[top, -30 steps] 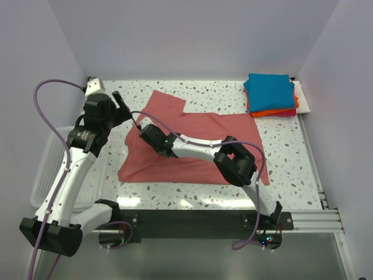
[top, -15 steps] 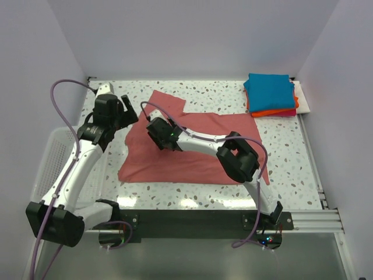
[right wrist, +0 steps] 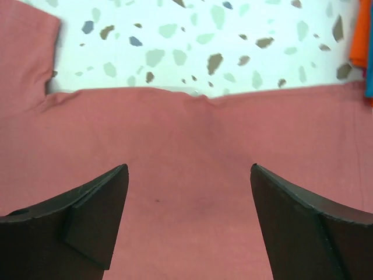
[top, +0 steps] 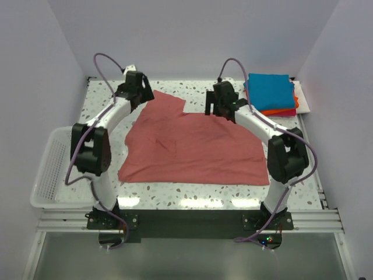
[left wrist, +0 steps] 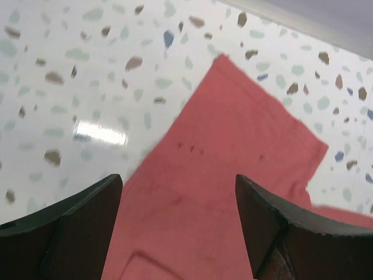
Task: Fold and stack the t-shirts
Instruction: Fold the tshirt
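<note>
Arms had swung apart within the last second. From a huddle over the left part of the cloth, the left gripper (left wrist: 178, 184) went to the sleeve at the upper left of the top view, and the right gripper (right wrist: 189, 172) went to the far edge at upper centre. Both sets of jaws stood spread, holding nothing, likely lining up to grip that edge and begin a fold. The dusty-red shirt (top: 198, 149) lay flat mid-worktop (top: 105, 111), its long axis running left to right and its sleeve pointing to the upper left. At upper right, a teal-blue shirt (top: 269, 90) sat folded on an orange shirt (top: 274, 112).
</note>
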Controlling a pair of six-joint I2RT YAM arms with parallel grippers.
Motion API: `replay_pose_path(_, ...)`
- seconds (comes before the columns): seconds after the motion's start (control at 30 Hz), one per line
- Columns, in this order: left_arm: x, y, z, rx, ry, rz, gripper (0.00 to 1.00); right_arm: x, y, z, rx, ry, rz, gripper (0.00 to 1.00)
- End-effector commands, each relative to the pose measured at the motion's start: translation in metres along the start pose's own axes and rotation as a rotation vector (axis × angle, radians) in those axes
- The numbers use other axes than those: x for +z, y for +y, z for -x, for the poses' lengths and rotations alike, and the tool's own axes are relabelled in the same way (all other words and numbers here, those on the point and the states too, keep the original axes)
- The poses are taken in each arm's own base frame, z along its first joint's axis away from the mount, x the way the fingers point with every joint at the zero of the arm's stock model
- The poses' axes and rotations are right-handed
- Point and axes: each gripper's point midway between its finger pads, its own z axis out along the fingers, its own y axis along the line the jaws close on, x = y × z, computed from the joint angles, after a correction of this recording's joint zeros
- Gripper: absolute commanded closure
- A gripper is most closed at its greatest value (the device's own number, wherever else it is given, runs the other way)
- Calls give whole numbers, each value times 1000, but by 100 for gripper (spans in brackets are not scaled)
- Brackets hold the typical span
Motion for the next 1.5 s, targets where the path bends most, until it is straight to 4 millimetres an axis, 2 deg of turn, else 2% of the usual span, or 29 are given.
replay_pose_path(0.0,43,-21,57,72,-143,-7,17,-18,1,2,100,-18,81,13)
replay_pose_path(0.03,53,-27,58,87,-140,-17,18,-19,-4,2,109,-18,83,16)
replay_pose_path(0.07,74,-35,55,112,-129,-29,19,-21,-9,3,119,-23,81,21)
replay_pose_path(0.13,94,-39,52,122,-116,-29,20,-20,-20,8,147,-26,80,25)
replay_pose_path(0.17,111,-43,48,132,-109,-30,20,-22,-23,11,154,-36,79,26)
replay_pose_path(0.27,142,-47,38,136,-94,-35,20,-22,-34,19,181,-65,76,26)
replay_pose_path(0.37,163,-55,27,137,-82,-78,20,-20,-49,23,198,-74,55,26)
replay_pose_path(0.5,177,-59,24,109,-99,-113,20,-17,-77,27,239,-83,22,26)
replay_pose_path(0.57,184,-59,18,95,-92,-121,24,-16,-85,26,250,-80,10,26)
replay_pose_path(0.7,191,-68,6,84,-66,-176,35,-14,-106,27,276,-86,-25,26)
replay_pose_path(0.9,192,-73,-4,69,-34,-212,62,-3,-133,22,316,-60,-71,26)
replay_pose_path(0.93,191,-74,-4,68,-32,-217,64,-1,-133,22,318,-54,-61,27)
replay_pose_path(1.1,180,-82,11,57,-57,-249,83,24,-151,8,313,4,-97,27)
replay_pose_path(1.17,171,-86,22,54,-78,-262,88,31,-151,10,298,17,-81,28)
replay_pose_path(1.2,168,-87,29,49,-95,-266,93,42,-153,0,294,50,-85,28)
replay_pose_path(1.23,161,-89,35,49,-106,-274,96,45,-152,3,287,50,-79,29)
replay_pose_path(1.3,155,-91,43,48,-129,-283,100,57,-152,-8,271,88,-87,32)
replay_pose_path(1.37,144,-94,54,45,-156,-298,100,62,-156,-9,268,93,-107,32)
replay_pose_path(1.47,133,-93,57,41,-167,-306,100,69,-162,-8,257,81,-143,32)
